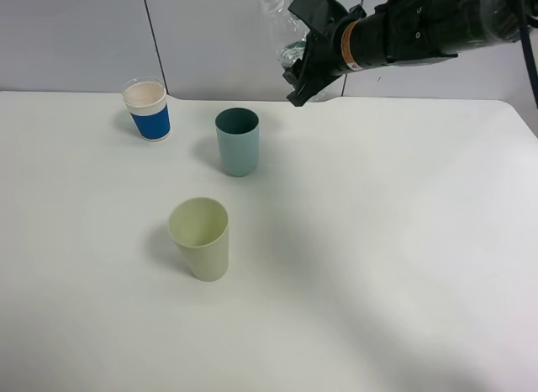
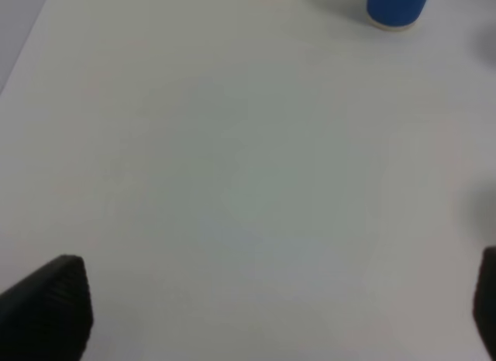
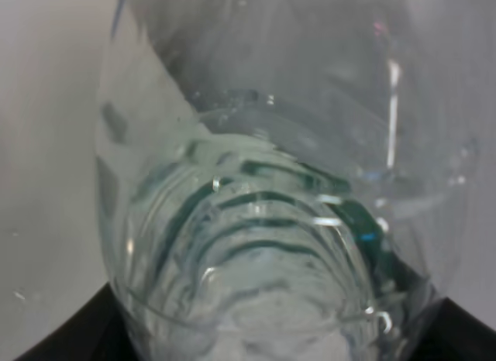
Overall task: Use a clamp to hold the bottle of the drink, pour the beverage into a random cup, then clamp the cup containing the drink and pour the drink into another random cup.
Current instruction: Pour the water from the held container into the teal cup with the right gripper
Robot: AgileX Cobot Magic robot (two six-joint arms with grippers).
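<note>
My right gripper (image 1: pixel 301 62) is shut on the bottle (image 1: pixel 282 30), a clear ribbed one with a dark green band, and holds it tilted high above the table's far edge. The bottle (image 3: pixel 263 221) fills the right wrist view, with clear beverage (image 3: pixel 256 307) inside. The teal cup (image 1: pixel 237 141) stands upright below and to the left of the bottle. The pale yellow-green cup (image 1: pixel 200 239) stands nearer the front. My left gripper (image 2: pixel 267 314) is open over bare table, with nothing between its fingers (image 2: pixel 46 311); the exterior view does not show it.
A white paper cup with a blue sleeve (image 1: pixel 147 110) stands at the back left, and its base (image 2: pixel 397 6) shows in the left wrist view. The white table (image 1: pixel 378 257) ends at a grey wall behind.
</note>
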